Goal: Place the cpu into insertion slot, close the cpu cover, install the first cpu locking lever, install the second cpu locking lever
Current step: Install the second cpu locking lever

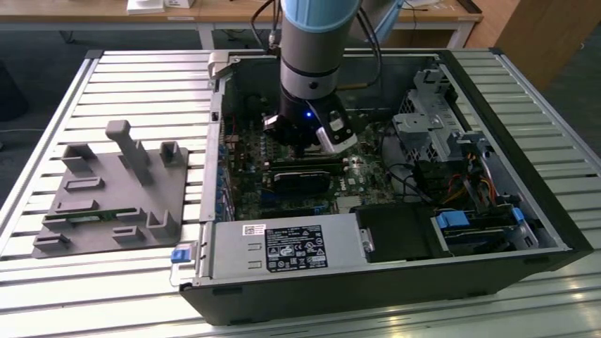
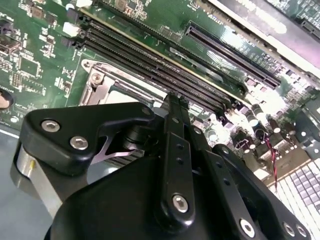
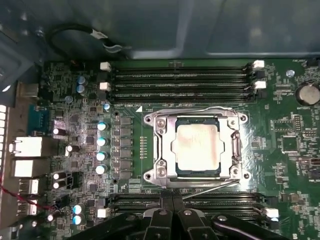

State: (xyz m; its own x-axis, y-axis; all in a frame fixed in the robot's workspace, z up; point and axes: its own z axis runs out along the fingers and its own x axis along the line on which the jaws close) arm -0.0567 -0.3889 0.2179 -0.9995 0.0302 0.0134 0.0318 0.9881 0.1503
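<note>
In the first wrist view the cpu (image 3: 197,147), a silvery-tan square, lies seated in the insertion slot (image 3: 198,173) on the green motherboard. The silver cpu cover (image 3: 235,149) lies flat around it, framing the chip. A thin wire lever (image 3: 195,110) runs along the socket's far side. A second lever (image 3: 212,187) slants out from the side nearer my gripper (image 3: 172,214). The black fingers are pressed together with nothing between them, just short of the socket. In the second wrist view the gripper (image 2: 175,101) stands beside the cover's corner (image 2: 102,85). In the exterior view the gripper (image 1: 302,149) hangs inside the open computer case.
Memory slots (image 3: 180,80) flank the socket on two sides. A black graphics card (image 1: 302,176) lies just in front of the gripper in the exterior view. Drive bays and cables (image 1: 451,155) fill the case's right side. A grey fixture (image 1: 112,190) sits on the slatted table at left.
</note>
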